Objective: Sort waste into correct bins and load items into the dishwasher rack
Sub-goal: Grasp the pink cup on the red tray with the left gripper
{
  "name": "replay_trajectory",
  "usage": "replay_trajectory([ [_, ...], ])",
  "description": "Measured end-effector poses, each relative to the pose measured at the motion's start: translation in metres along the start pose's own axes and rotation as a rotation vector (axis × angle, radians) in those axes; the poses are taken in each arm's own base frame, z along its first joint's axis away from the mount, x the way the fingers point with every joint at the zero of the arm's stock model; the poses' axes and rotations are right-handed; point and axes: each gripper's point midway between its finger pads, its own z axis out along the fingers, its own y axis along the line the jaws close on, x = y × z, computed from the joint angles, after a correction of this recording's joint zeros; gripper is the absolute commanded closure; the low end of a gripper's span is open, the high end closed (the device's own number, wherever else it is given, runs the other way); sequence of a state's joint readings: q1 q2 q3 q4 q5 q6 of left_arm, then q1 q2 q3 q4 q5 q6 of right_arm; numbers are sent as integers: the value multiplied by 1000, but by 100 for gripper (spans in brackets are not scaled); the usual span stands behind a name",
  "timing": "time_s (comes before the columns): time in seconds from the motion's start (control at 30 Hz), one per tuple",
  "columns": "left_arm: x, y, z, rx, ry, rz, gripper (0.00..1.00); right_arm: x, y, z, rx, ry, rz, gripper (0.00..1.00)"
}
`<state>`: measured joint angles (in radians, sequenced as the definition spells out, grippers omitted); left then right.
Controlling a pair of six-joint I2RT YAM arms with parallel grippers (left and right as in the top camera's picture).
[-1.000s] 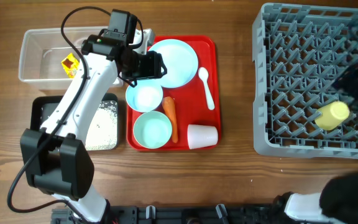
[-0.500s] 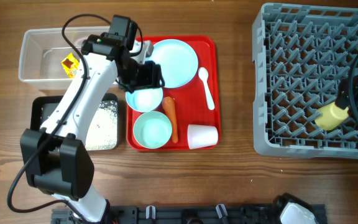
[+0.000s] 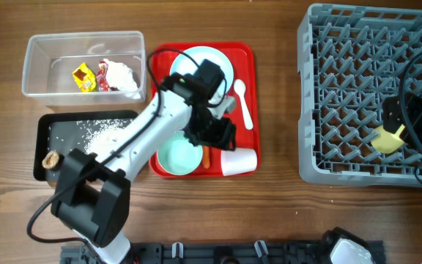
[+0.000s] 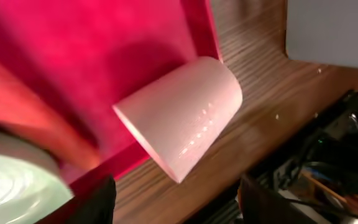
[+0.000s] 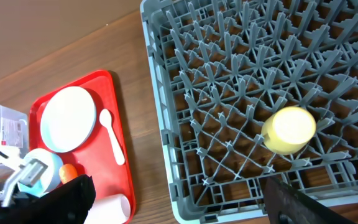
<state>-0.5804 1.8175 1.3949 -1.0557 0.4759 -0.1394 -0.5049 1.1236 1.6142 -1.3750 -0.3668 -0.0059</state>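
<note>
The left pincer (image 4: 176, 186) has swung away from the tub (image 3: 50, 62) and across the red tray (image 3: 247, 59). It now hovers released and empty just over the pink cup (image 4: 182, 118), which lies on its side at the tray's near corner. Crumpled paper (image 3: 121, 73) now shows in the tub. The right pincer (image 5: 176, 190) stays released above the rack (image 5: 229, 74), where the yellow cup (image 5: 289, 129) lies among the pegs.
</note>
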Motion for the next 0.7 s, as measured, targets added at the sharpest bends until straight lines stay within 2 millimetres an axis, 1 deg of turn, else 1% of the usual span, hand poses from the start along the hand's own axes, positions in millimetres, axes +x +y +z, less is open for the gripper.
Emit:
replay_trajectory([
  [0.13, 3, -1, 11, 40, 5, -54, 35, 0, 0, 0, 0, 0, 0, 11],
  [0.27, -3, -2, 22, 76, -25, -108, 35, 0, 0, 0, 0, -2, -1, 11],
  [0.37, -1, -5, 30, 88, -24, -123, 36, 0, 0, 0, 0, -2, -1, 10],
  [0.47, -6, -10, 32, 102, -44, -123, 39, 0, 0, 0, 0, -2, -1, 10],
  [0.53, -9, -12, 32, 108, -57, -127, 45, 0, 0, 0, 0, -1, -1, 10],
  [0.6, -10, -12, 35, 111, -63, -135, 53, 0, 0, 0, 0, -1, -1, 11],
  [0.63, -10, -12, 37, 114, -67, -142, 58, -1, 0, 0, 0, -2, -1, 10],
  [0.7, -8, -11, 43, 116, -69, -156, 70, 0, 0, 0, 0, -1, 0, 10],
])
